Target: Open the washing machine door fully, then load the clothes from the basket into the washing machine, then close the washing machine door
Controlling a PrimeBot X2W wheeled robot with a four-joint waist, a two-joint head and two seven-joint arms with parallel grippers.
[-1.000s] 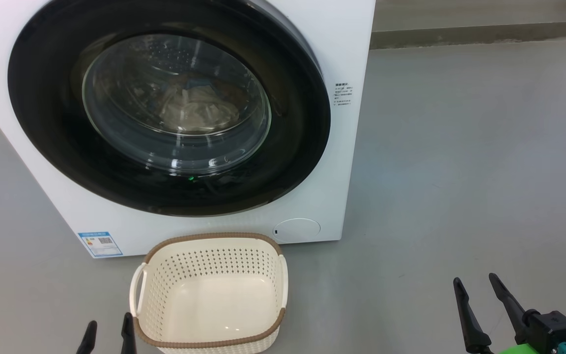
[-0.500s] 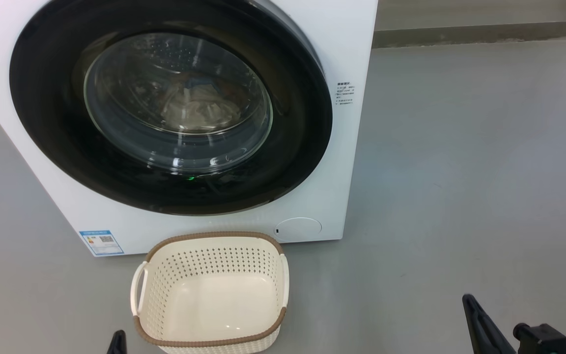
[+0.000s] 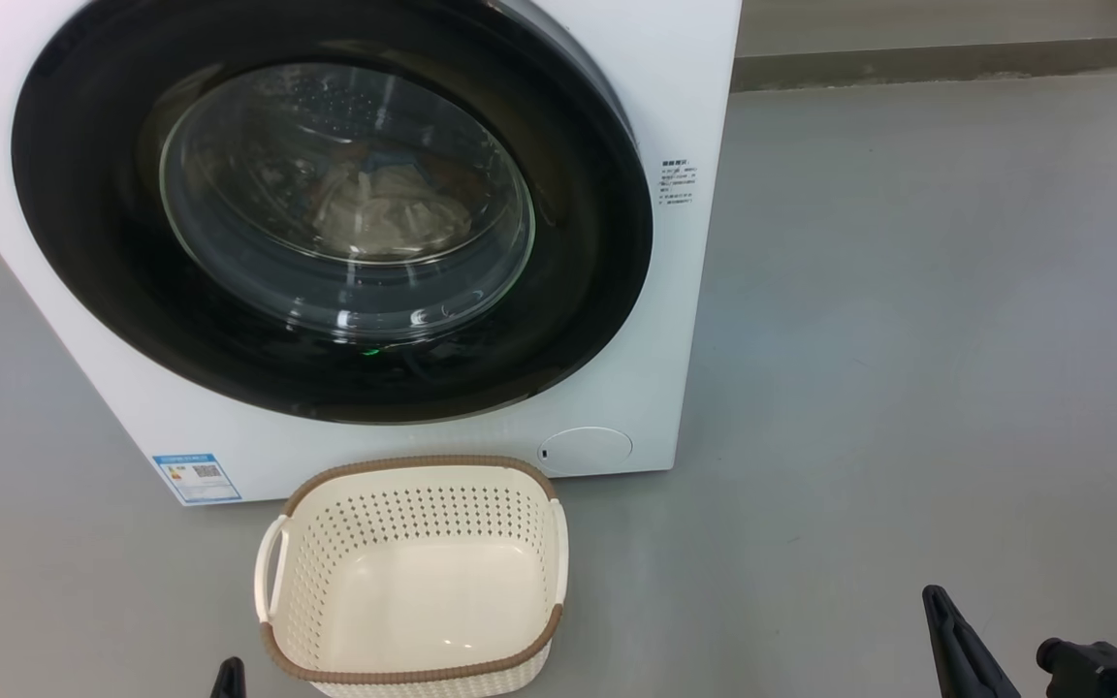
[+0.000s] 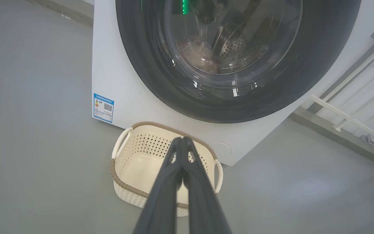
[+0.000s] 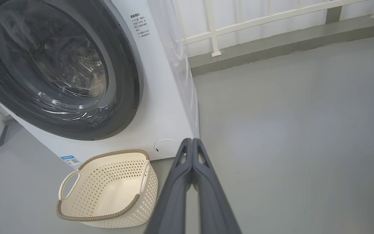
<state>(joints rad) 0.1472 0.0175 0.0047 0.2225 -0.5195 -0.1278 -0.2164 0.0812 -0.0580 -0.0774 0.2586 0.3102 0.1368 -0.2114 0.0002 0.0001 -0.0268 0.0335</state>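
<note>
Left wrist view: the left claw (image 4: 182, 143) is clenched on nothing, its two dark fingers pressed tip to tip, hanging in the air in front of the washing machine (image 4: 125, 94) and above the basket (image 4: 148, 144). The right wrist view gives the same for the right claw (image 5: 192, 143), clamped tight and empty, off the machine's front corner by the round lower cap (image 5: 167, 147).

The basket stands on the floor (image 4: 28, 146) just before the machine's front panel, between the blue sticker (image 4: 103, 108) and the cap, with nothing in it. The washing machine door (image 4: 235, 48) appears to lie flush against the machine's front. The clothes (image 3: 389, 208) show as a pale crumpled heap inside the machine, behind the door's glass.

Judged from this, loading and closing look done, so no grip seems called for.

If the door needed a firmer latch, it is a rigid, fairly heavy slab with a glossy black ring that fingers would likely slip on. A flat push on the ring near its outer edge would suit better than pressing the bulging glass, which is the fragile part. I cannot tell which edge carries the hinge or a handle.

The clothes would be soft, light and limp, best pinched at a raised fold. The basket is probably light, stiff plastic that would skate on the smooth floor, so a white side handle is the place to take it.
</note>
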